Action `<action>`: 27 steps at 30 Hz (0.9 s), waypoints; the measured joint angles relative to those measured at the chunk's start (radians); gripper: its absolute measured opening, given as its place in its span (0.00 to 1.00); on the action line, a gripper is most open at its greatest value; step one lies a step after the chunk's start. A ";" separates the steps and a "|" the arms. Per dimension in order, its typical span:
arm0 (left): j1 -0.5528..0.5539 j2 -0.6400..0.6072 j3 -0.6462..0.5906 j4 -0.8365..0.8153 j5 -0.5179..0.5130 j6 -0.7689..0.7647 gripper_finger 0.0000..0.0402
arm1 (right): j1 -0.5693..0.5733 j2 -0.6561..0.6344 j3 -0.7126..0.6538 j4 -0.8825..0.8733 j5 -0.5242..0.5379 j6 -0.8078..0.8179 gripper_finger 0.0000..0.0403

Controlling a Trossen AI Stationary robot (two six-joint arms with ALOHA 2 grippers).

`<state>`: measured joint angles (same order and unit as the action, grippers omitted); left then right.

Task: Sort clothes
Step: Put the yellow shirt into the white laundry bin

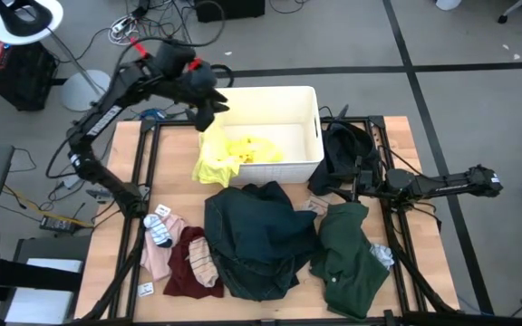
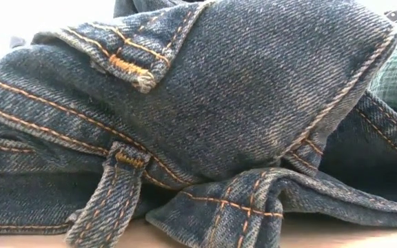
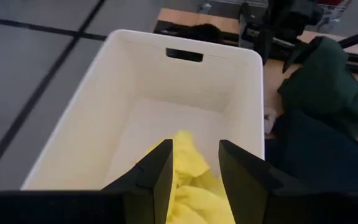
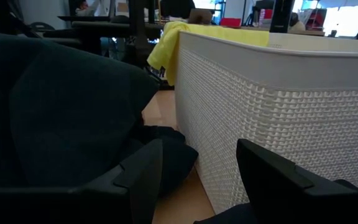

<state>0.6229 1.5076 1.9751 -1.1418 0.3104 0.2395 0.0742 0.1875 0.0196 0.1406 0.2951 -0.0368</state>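
A yellow garment (image 1: 229,156) lies partly inside the white bin (image 1: 308,136) and hangs over the rim at its near left corner, which also shows in the right wrist view (image 4: 166,37). My left gripper (image 3: 196,146) hovers open above that end of the bin (image 1: 208,113), with the yellow cloth (image 3: 188,168) below its fingers. The large dark teal denim garment (image 1: 256,235) lies heaped mid-table and fills the low view (image 2: 240,103). My right gripper (image 4: 197,152) waits open and level at the bin's right end, beside the black garment (image 1: 347,149).
A forest green garment (image 1: 347,258) lies at the near right. Maroon (image 1: 181,272) and pink (image 1: 155,256) garments with striped socks (image 1: 159,226) lie at the near left. The bin's floor (image 3: 166,118) is bare beyond the yellow cloth.
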 joint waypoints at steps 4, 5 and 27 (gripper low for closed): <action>0.015 -0.099 -0.099 -0.006 -0.022 0.001 0.34 | 0.000 0.000 0.000 0.000 0.000 0.000 0.52; 0.020 -0.131 -0.138 -0.004 -0.034 0.000 0.34 | 0.000 0.000 0.000 0.000 0.000 0.000 0.52; 0.031 -0.702 -0.907 0.224 -0.104 -0.145 0.34 | 0.000 0.000 0.000 0.000 0.000 0.000 0.52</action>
<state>0.6543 0.8055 1.0683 -0.9176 0.2063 0.0940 0.0742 0.1875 0.0195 0.1404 0.2954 -0.0368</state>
